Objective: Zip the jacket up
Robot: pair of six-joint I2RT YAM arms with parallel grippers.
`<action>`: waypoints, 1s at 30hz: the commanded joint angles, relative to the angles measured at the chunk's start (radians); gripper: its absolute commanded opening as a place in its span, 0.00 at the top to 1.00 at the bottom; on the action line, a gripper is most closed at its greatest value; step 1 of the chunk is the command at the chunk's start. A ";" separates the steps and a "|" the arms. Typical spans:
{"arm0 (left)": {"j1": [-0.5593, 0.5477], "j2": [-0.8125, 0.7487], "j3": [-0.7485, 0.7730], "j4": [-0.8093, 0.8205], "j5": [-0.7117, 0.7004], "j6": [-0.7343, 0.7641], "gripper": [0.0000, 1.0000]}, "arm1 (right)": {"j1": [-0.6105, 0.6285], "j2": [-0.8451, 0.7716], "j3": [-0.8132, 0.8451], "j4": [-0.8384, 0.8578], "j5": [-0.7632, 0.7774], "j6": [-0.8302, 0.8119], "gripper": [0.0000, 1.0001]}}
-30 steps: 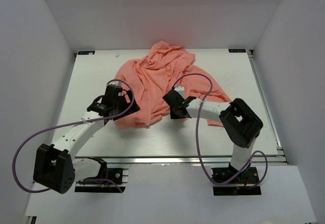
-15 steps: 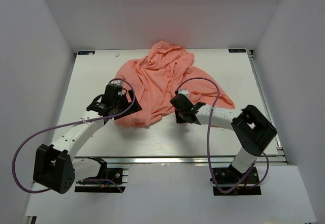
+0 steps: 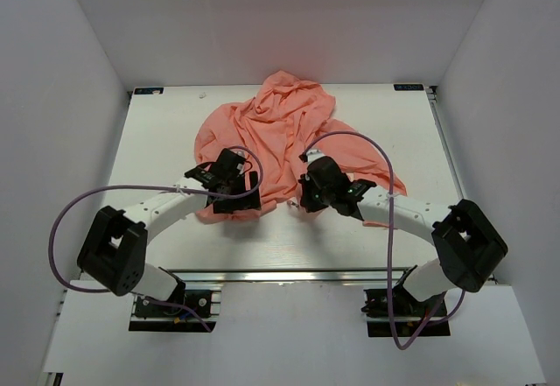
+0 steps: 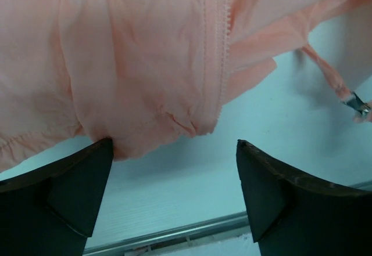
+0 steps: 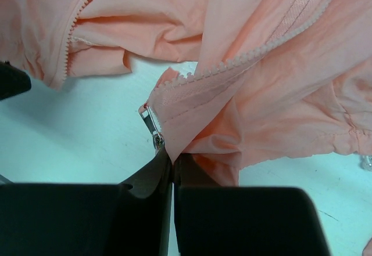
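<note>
While the bench (image 3: 157, 141) carries the jacket (image 3: 271, 132) crumpled and unzipped, both tools sit at its near hem, probably to bring the zipper halves together. The left tool (image 4: 174, 175) hangs wide just before the hem, lined up with the zipper teeth (image 4: 215, 35). The right tool (image 5: 173, 162) is pressed together at the other hem corner, touching the zipper pull (image 5: 152, 125). Whether it pinches fabric or pull is hidden.
</note>
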 commanded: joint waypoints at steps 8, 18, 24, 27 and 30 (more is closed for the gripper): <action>-0.020 0.079 0.039 -0.009 -0.088 0.021 0.13 | -0.015 -0.022 -0.026 0.021 -0.021 -0.008 1.00; -0.043 0.134 0.052 0.004 -0.117 0.013 0.25 | -0.016 -0.025 -0.039 0.015 -0.009 -0.005 1.00; -0.047 0.140 0.048 0.028 -0.113 0.018 0.44 | -0.019 -0.040 -0.053 0.013 -0.007 -0.016 1.00; -0.049 0.130 0.043 0.050 -0.103 0.016 0.52 | -0.019 -0.059 -0.068 0.015 -0.008 -0.022 1.00; -0.049 0.121 0.055 0.041 -0.106 0.013 0.63 | -0.019 -0.095 -0.101 0.036 -0.035 -0.040 1.00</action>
